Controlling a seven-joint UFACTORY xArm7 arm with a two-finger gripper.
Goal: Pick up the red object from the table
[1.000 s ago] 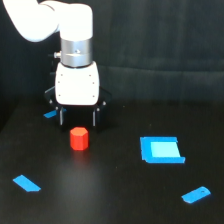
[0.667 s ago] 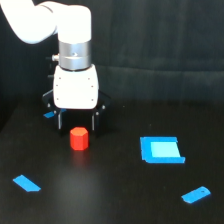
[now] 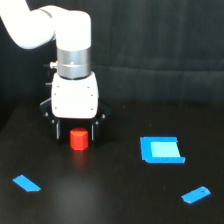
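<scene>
The red object is a small red-orange stubby prism standing on the black table, left of centre in the exterior view. My gripper hangs from the white arm straight over it. Its two dark fingers stand open on either side of the red object, low near the table. The fingers do not visibly touch it.
A flat light-blue square piece lies at the exterior view's right. A small blue strip lies at the front left and another blue strip at the front right. A dark curtain hangs behind the table.
The gripper has come down around the red object, so its fingers now flank it. The red object has not moved.
</scene>
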